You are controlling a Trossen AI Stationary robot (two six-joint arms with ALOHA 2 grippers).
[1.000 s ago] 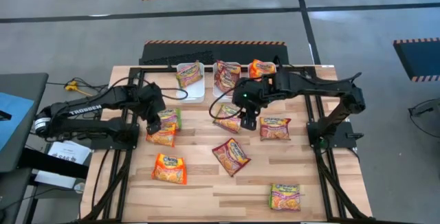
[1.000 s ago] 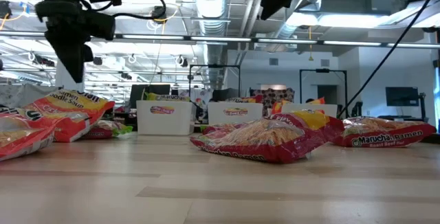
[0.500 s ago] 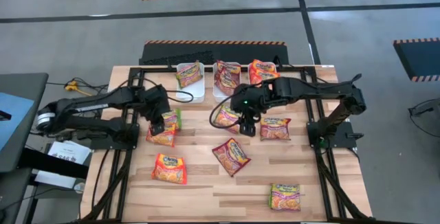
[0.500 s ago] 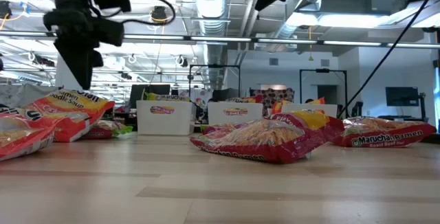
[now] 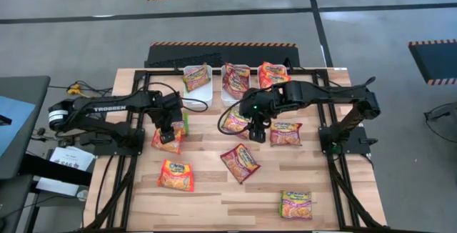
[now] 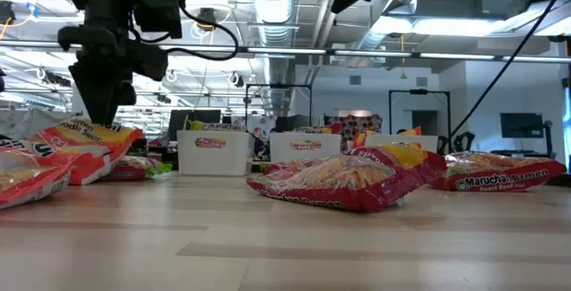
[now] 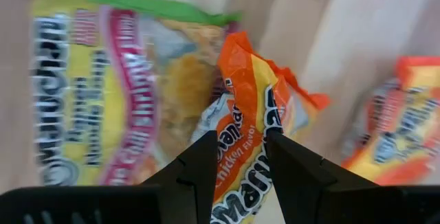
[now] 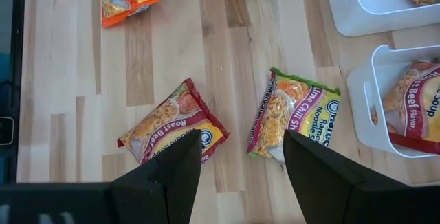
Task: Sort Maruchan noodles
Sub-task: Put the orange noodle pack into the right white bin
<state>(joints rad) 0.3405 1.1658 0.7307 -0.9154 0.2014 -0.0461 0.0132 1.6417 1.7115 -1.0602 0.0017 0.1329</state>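
three white bins [image 5: 198,84], noodle packets [image 5: 196,77] in them

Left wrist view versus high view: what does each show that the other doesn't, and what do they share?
Only the left wrist view shows the left gripper part open around the orange-trimmed packet, its fingers not yet closed on it. Only the high view shows the whole table: the white bins at the far edge, the right gripper open above a green-trimmed packet, and the loose packets nearer the front. Both show the orange-trimmed packet lying against another green-trimmed packet.
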